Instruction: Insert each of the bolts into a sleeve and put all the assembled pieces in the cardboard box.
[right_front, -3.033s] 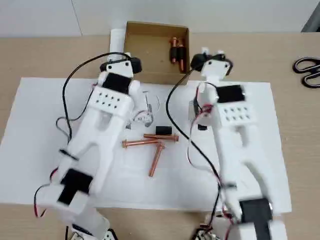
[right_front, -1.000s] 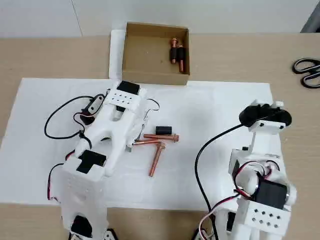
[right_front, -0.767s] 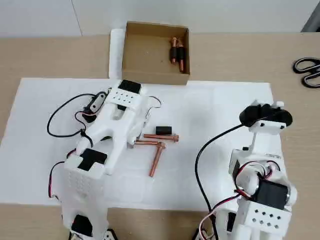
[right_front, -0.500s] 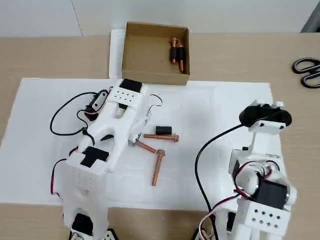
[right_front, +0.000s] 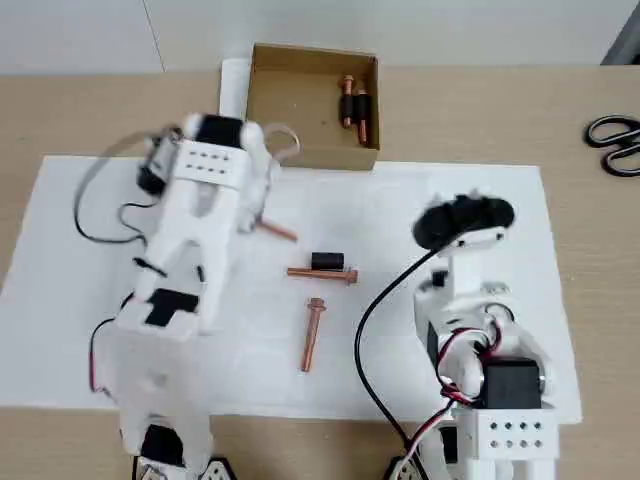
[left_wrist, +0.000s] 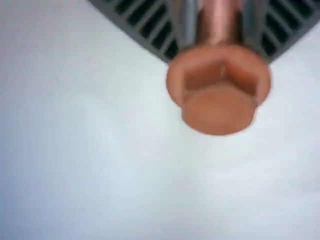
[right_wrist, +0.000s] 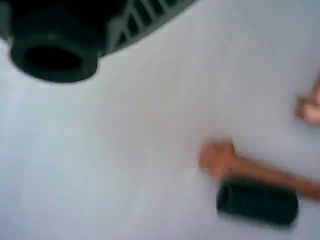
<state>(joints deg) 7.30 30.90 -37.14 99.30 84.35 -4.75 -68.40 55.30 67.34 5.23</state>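
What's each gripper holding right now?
Left gripper: closed on a copper bolt.
Right gripper: closed on a black sleeve.

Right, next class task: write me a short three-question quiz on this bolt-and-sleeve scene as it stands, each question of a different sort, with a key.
1. Multiple choice: what is the left tool gripping?
A. a black sleeve
B. a copper bolt
C. a pair of scissors

2. True or false: the cardboard box already holds two assembled pieces.

3. Count: in the high view, how many loose bolts lie on the white paper, not held by any tool?

Key: 1 B; 2 true; 3 two.
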